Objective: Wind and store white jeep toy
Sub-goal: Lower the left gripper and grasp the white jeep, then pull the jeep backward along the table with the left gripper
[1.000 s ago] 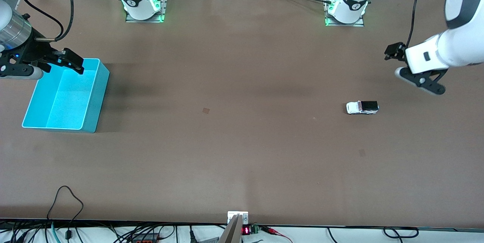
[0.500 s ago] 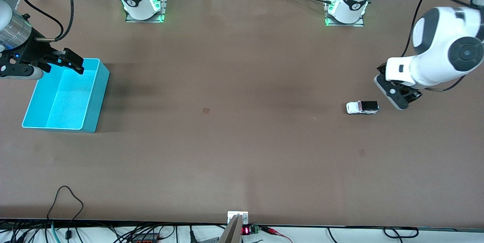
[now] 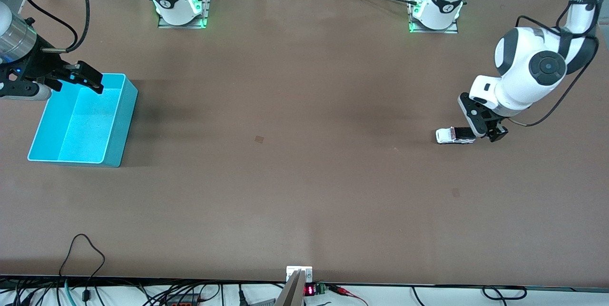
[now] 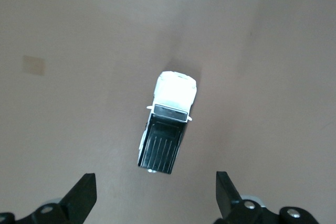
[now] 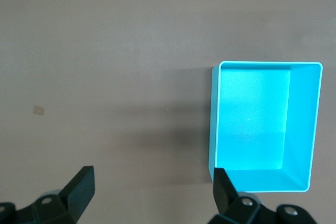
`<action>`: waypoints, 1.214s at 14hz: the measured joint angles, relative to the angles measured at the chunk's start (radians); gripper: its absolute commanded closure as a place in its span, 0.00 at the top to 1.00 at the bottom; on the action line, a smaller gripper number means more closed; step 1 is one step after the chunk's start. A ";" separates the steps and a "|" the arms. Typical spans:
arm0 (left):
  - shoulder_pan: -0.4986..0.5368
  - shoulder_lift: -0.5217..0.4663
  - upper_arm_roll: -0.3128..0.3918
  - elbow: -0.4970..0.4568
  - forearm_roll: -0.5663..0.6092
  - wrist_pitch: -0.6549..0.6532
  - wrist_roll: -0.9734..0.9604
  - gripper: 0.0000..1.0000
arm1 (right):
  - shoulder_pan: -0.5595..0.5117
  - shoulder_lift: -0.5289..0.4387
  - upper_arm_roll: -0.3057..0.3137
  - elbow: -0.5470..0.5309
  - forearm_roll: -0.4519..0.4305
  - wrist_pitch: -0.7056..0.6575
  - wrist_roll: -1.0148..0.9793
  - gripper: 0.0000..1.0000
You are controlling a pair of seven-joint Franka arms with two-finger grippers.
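Observation:
The white jeep toy stands on the brown table toward the left arm's end, its black roof panel up. In the left wrist view the jeep lies just ahead of the jaws, not between them. My left gripper is still well above the table, short of the jeep's black end, open and empty. The turquoise bin stands empty at the right arm's end. My right gripper hovers open and empty over the bin's rim; in its wrist view the bin lies beside it.
The two arm bases stand at the table's edge farthest from the front camera. A black cable loop and a small display box sit at the nearest edge. A small pale patch marks the table's middle.
My left arm has swung in and down from above the table's end, bringing its gripper toward the jeep's black end. The jeep has not moved. My right gripper has barely shifted.

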 measured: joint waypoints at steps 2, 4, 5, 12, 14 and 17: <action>0.013 0.043 0.000 -0.016 0.000 0.082 0.049 1.00 | 0.000 0.000 0.000 0.000 0.000 0.000 -0.002 1.00; 0.016 0.094 0.000 -0.019 0.000 0.166 0.082 1.00 | 0.000 0.000 0.000 0.000 0.000 0.000 -0.002 1.00; 0.017 0.119 0.000 -0.019 0.000 0.199 0.097 1.00 | 0.000 0.000 0.000 0.000 0.000 0.000 -0.002 1.00; 0.024 0.222 0.000 -0.019 0.000 0.262 0.154 0.45 | -0.001 0.000 0.000 0.000 0.000 0.000 -0.003 1.00; 0.024 0.223 0.000 -0.019 0.000 0.266 0.171 0.28 | -0.001 0.000 0.000 0.000 0.000 0.000 -0.003 1.00; 0.025 0.222 0.000 -0.018 0.000 0.266 0.178 0.22 | -0.001 0.000 0.000 0.000 0.000 0.000 -0.003 1.00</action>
